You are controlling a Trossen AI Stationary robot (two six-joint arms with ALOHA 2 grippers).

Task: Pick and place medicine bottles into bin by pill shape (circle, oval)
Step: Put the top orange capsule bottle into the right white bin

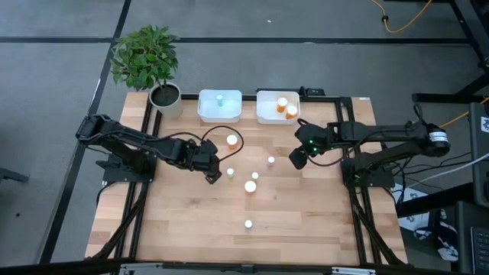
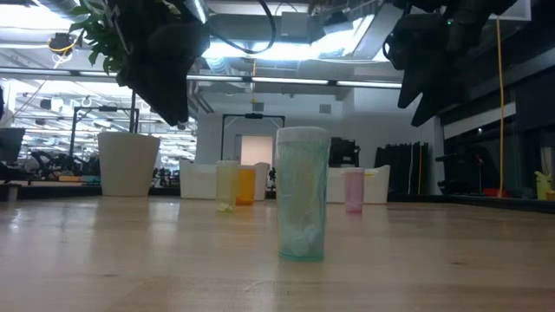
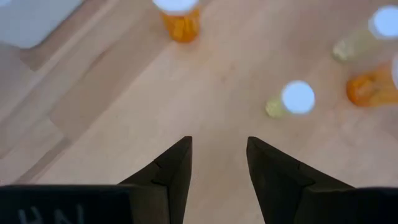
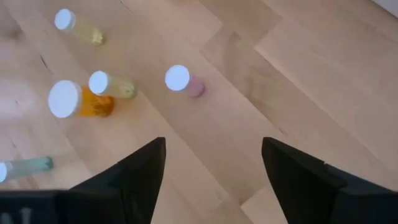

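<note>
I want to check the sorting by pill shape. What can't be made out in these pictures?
- Pill shape: bottles on the table and in both bins are too small in the high view.
- Nearest bottle: contents blurred in the low view.
- Orange bottle: cut off by the left wrist view's edge.

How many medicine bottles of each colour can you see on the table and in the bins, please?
Orange bottles: 4
Yellowish bottles: 2
Pink bottle: 1
Blue-green bottles: 2
Total: 9
</note>
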